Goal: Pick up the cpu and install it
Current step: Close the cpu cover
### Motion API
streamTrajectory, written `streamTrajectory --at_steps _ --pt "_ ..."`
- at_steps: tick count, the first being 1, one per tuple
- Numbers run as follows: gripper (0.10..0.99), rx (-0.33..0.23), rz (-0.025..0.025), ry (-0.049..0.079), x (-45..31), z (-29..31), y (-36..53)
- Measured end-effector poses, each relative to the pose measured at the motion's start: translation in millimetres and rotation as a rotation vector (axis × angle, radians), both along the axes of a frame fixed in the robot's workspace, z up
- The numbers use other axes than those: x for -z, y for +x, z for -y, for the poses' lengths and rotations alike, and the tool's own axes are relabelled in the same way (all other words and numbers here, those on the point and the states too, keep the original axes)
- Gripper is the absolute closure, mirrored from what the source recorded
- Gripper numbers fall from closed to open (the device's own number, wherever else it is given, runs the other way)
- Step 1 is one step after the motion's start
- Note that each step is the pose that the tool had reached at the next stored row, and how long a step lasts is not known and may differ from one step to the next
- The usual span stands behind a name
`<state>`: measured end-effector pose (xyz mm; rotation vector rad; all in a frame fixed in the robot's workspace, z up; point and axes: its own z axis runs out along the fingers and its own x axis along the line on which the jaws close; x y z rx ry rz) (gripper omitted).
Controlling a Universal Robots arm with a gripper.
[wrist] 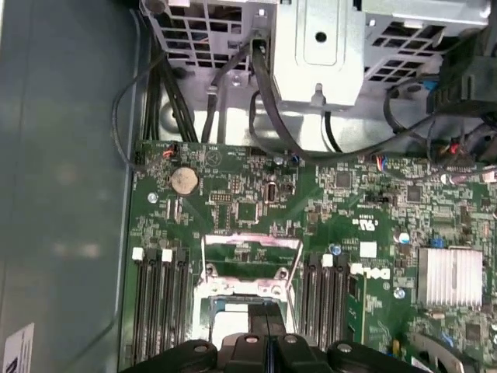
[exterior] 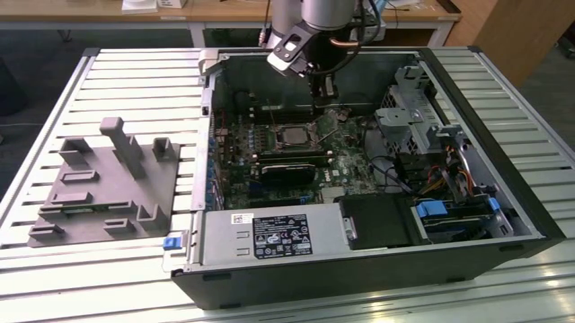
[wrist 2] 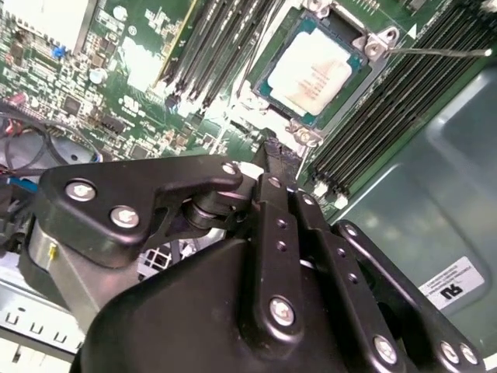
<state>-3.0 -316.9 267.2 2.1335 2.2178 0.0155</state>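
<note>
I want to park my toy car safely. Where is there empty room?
Free: bare slats of the silver slatted table between the grey plastic fixture and the far edge, and the near strip in front of that fixture. Crowded: inside the black computer case, with the green circuit board, dark cables and the black pincer hanging above.

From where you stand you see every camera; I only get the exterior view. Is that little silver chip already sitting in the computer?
Observer: Yes. In the second wrist view the cpu lies flat in its socket, silver top up.
Operator: Is the claw holding something?
Observer: No, the gripper is shut on nothing, its tip just off the socket's corner.
Operator: Socket locked?
Observer: In the first wrist view its metal frame stands raised, not clamped.
</note>
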Motion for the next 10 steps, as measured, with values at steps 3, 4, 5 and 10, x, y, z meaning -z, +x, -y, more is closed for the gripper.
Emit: streamTrajectory --at_steps 3,4,5,10 --pt "0.980 -0.001 -0.0006 0.000 2.6 -1.2 7.5" --pt "0.980 -0.001 -0.0006 0.000 3.3 -1.9 9.2" --pt "0.980 -0.001 -0.0006 0.000 4.0 -2.7 10.7" --pt "0.980 -0.001 -0.0005 0.000 6.3 -4.9 18.2"
